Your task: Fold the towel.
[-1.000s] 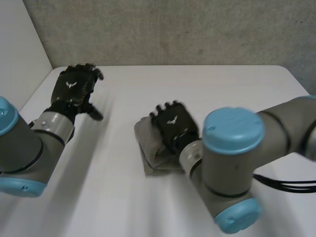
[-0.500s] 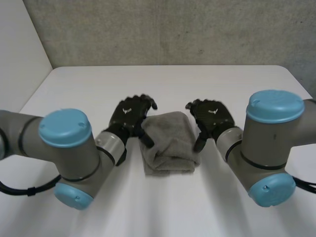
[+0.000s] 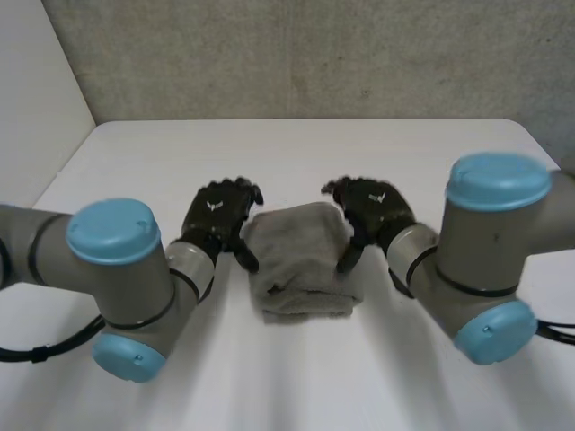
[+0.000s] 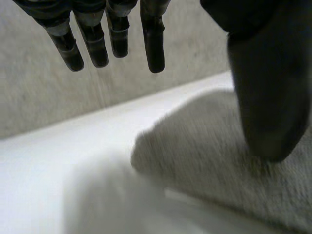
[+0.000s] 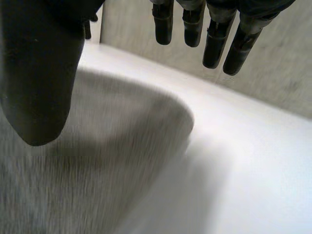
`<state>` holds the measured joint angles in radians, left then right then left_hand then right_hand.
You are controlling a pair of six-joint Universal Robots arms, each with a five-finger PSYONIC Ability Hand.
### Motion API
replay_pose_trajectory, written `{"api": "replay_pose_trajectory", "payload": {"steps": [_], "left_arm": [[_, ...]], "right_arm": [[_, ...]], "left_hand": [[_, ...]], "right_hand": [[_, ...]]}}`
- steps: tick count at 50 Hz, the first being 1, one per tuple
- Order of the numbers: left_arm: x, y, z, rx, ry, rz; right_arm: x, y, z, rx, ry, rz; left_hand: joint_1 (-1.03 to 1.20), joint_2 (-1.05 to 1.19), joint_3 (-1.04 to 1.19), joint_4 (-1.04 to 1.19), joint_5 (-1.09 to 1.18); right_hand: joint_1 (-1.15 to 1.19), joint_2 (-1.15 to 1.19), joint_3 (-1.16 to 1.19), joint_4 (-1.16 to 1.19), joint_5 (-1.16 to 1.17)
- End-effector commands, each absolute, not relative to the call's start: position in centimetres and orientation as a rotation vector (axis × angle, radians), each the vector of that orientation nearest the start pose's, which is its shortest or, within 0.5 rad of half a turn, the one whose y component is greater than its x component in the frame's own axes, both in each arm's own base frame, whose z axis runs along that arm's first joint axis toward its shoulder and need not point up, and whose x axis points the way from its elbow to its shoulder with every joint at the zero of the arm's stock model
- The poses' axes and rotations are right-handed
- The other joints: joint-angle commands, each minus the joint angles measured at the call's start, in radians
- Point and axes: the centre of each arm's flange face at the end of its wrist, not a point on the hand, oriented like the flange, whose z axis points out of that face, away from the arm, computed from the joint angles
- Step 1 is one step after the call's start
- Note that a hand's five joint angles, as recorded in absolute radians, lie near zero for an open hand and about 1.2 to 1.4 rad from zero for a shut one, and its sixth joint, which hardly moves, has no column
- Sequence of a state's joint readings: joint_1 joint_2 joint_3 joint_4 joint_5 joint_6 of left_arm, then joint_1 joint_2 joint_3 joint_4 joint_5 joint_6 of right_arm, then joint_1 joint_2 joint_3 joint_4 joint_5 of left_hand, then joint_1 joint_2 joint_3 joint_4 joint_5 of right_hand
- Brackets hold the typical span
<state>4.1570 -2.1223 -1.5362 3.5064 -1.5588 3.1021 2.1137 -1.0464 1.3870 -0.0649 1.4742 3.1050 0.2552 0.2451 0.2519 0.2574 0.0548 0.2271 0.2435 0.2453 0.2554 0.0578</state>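
The towel (image 3: 299, 262) lies at the centre of the head view, already a thick, roughly square bundle on the white table (image 3: 296, 153); the left robot hand (image 3: 218, 214) sits just left of it and the right robot hand (image 3: 370, 208) just right, flanking its far corners. Both are open and hold nothing: in the left wrist view the fingers (image 4: 153, 44) hang straight above bare table beside the cloth, with the thumb (image 4: 265, 97) close over it; in the right wrist view the fingers (image 5: 214, 44) are straight too, and the thumb (image 5: 41, 83) is over the pile.

If another fold is wanted, I judge each hand should slip its fingers under its side edge and close the thumb on top, catching every layer; both should then lift level and travel together, or the bundle will skew.

The towel is grey-brown terry, nubby and soft, with puffy rounded folds and looser layered edges toward the lower frame; the table looks smooth and matte, so the cloth may slide.
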Motion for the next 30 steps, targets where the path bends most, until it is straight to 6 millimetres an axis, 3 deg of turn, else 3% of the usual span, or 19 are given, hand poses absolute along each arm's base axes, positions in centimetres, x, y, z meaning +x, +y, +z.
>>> {"api": "replay_pose_trajectory", "payload": {"steps": [1, 2, 3, 4, 5, 6, 7, 8, 10, 13, 18, 30], "left_arm": [[-31.9, -25.7, 22.1, 0.693, 2.528, -2.421], [-31.9, -25.7, 22.1, 0.693, 2.528, -2.422], [-31.7, -25.5, 23.4, 0.685, 2.521, -2.432], [-31.5, -25.4, 24.6, 0.672, 2.520, -2.434], [-31.4, -25.4, 24.6, 0.672, 2.520, -2.434], [-31.1, -25.3, 25.8, 0.656, 2.521, -2.427], [-30.7, -25.2, 27.0, 0.629, 2.517, -2.417], [-30.7, -25.2, 27.0, 0.629, 2.517, -2.417], [-29.3, -25.8, 28.8, 0.539, 2.495, -2.391], [-28.3, -26.4, 29.6, 0.483, 2.482, -2.376], [-26.6, -26.6, 32.9, 0.396, 2.416, -2.416], [-26.0, -26.3, 34.0, 0.385, 2.400, -2.424]], "right_arm": [[31.2, -25.3, 24.6, -0.683, 2.058, -1.741], [30.7, -25.4, 26.0, -0.644, 2.069, -1.791], [30.7, -25.4, 26.0, -0.644, 2.069, -1.792], [30.0, -25.6, 27.5, -0.592, 2.081, -1.858], [29.3, -25.9, 29.0, -0.533, 2.097, -1.941], [29.3, -25.9, 29.1, -0.533, 2.098, -1.942], [28.4, -26.2, 30.4, -0.494, 2.115, -2.014], [28.4, -26.2, 30.4, -0.493, 2.116, -2.015], [26.8, -27.2, 31.9, -0.445, 2.167, -2.139], [26.2, -27.6, 32.5, -0.433, 2.179, -2.182], [25.8, -27.8, 33.0, -0.432, 2.179, -2.208], [25.8, -27.3, 33.2, -0.452, 2.208, -2.172]], "left_hand": [[-0.045, -0.035, -0.041, -0.047, -0.019], [-0.045, -0.035, -0.041, -0.047, -0.019], [-0.042, -0.032, -0.038, -0.044, -0.016], [-0.042, -0.032, -0.038, -0.044, -0.016], [-0.042, -0.032, -0.038, -0.044, -0.016], [-0.045, -0.035, -0.041, -0.047, -0.019], [-0.048, -0.037, -0.044, -0.050, -0.022], [-0.048, -0.037, -0.044, -0.050, -0.022], [-0.048, -0.037, -0.044, -0.050, -0.022], [-0.053, -0.043, -0.050, -0.056, -0.028], [-0.048, -0.037, -0.044, -0.050, -0.022], [-0.053, -0.043, -0.050, -0.056, -0.028]], "right_hand": [[-0.053, -0.069, -0.071, -0.081, -0.058], [-0.053, -0.069, -0.071, -0.081, -0.058], [-0.053, -0.069, -0.071, -0.081, -0.058], [-0.053, -0.069, -0.071, -0.081, -0.058], [-0.053, -0.069, -0.071, -0.081, -0.058], [-0.053, -0.069, -0.071, -0.081, -0.058], [-0.053, -0.069, -0.071, -0.081, -0.058], [-0.053, -0.069, -0.071, -0.081, -0.058], [-0.053, -0.069, -0.071, -0.081, -0.058], [-0.053, -0.069, -0.071, -0.081, -0.058], [-0.053, -0.069, -0.071, -0.081, -0.058], [-0.053, -0.069, -0.071, -0.081, -0.058]]}}
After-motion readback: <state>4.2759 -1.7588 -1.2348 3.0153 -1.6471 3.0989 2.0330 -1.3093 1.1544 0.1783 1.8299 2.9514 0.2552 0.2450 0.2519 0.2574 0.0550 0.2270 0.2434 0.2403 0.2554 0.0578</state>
